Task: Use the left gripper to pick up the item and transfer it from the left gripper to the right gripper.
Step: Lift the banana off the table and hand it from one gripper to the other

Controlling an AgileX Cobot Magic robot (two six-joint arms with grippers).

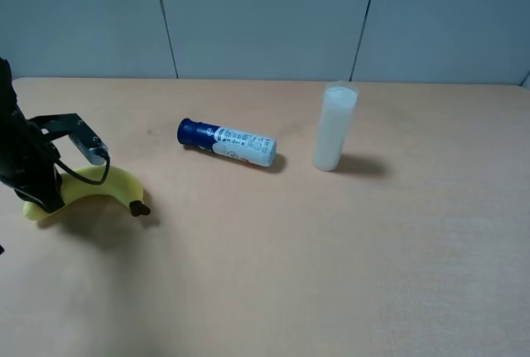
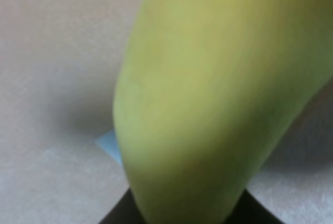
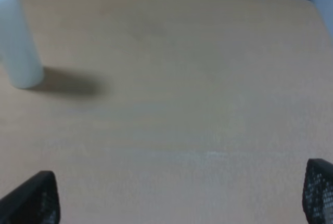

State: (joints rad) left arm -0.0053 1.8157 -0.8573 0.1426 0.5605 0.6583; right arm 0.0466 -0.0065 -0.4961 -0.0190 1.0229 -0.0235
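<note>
The yellow banana (image 1: 98, 185) lies at the far left of the table in the high view, its dark stem tip pointing right. My left gripper (image 1: 43, 195) comes down on the banana's left end and looks shut on it. In the left wrist view the banana (image 2: 208, 94) fills the frame, blurred and very close, with dark finger parts (image 2: 117, 214) beside it at the frame edge. My right gripper (image 3: 177, 190) is open and empty over bare table; it is outside the high view.
A white bottle with a dark blue cap (image 1: 228, 143) lies on its side mid-table. An upright translucent white cylinder (image 1: 334, 127) stands to its right and also shows in the right wrist view (image 3: 18, 42). A grey wall runs behind the table.
</note>
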